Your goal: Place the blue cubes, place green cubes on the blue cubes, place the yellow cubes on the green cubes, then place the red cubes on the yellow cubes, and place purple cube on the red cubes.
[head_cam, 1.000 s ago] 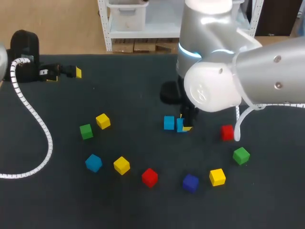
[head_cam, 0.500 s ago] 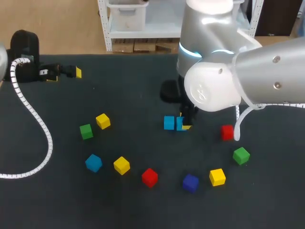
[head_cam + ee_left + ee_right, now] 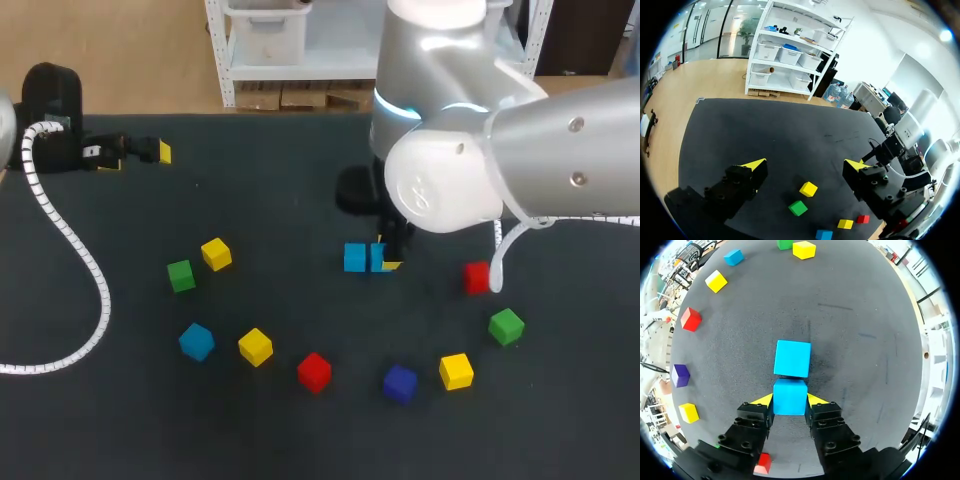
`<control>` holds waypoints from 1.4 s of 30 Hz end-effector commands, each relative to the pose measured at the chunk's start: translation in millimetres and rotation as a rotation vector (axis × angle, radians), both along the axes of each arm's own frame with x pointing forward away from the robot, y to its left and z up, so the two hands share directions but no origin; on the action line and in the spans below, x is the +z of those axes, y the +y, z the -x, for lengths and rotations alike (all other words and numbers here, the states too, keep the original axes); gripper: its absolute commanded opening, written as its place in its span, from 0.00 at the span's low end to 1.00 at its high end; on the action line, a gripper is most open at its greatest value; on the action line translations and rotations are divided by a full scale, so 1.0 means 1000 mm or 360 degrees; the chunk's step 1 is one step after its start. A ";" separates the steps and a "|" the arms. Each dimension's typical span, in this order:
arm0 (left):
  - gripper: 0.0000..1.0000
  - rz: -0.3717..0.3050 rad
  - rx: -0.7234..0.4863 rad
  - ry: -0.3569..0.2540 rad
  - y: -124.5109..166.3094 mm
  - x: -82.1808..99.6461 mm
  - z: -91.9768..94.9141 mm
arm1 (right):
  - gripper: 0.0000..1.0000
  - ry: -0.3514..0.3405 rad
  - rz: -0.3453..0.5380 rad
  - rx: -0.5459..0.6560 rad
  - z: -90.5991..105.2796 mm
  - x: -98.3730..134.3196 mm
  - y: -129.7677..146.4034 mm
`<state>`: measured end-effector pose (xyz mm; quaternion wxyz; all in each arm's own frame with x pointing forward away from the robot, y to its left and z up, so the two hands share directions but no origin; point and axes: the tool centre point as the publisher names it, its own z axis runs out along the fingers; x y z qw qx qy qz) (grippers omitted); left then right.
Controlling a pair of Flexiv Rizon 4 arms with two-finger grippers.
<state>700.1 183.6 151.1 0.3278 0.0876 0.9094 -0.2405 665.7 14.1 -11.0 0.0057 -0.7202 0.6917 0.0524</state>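
The blue cube [image 3: 790, 396] is clamped between the right gripper's [image 3: 790, 401] fingers near the middle of the tabletop [image 3: 300, 200], just beside its blue twin [image 3: 792, 358]. In my judgement it should be set flush against the twin, released gently, then the gripper lifted straight up. The left gripper [image 3: 805, 165] rests spread wide near the far-left corner.

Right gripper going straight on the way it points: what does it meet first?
Likely the tabletop, just below the held blue cube in the right gripper. Depth is unclear.
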 end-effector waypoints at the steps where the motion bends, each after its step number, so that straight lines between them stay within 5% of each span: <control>1: 1.00 0.0008 -0.0004 -0.0006 0.001 -0.001 0.000 | 0.29 0.0000 -0.0001 -0.0003 -0.001 -0.001 0.000; 3: 1.00 0.0008 -0.0004 -0.0006 0.001 -0.001 0.000 | 0.44 0.0004 -0.0002 -0.0003 -0.001 -0.001 0.000; 4: 1.00 0.0008 -0.0004 -0.0006 0.001 -0.001 0.000 | 0.80 0.0003 -0.0002 -0.0007 -0.001 -0.001 -0.001; 5: 1.00 0.0008 -0.0004 -0.0006 0.001 -0.001 0.000 | 1.00 0.0007 0.0000 -0.0012 -0.001 -0.001 -0.001; 23: 1.00 0.0008 -0.0004 -0.0006 0.001 -0.001 0.000 | 1.00 0.0026 -0.0102 -0.0087 -0.003 0.037 -0.025; 42: 1.00 0.0008 -0.0004 -0.0006 0.001 -0.001 0.000 | 1.00 -0.0045 -0.0601 -0.0674 -0.021 0.116 -0.087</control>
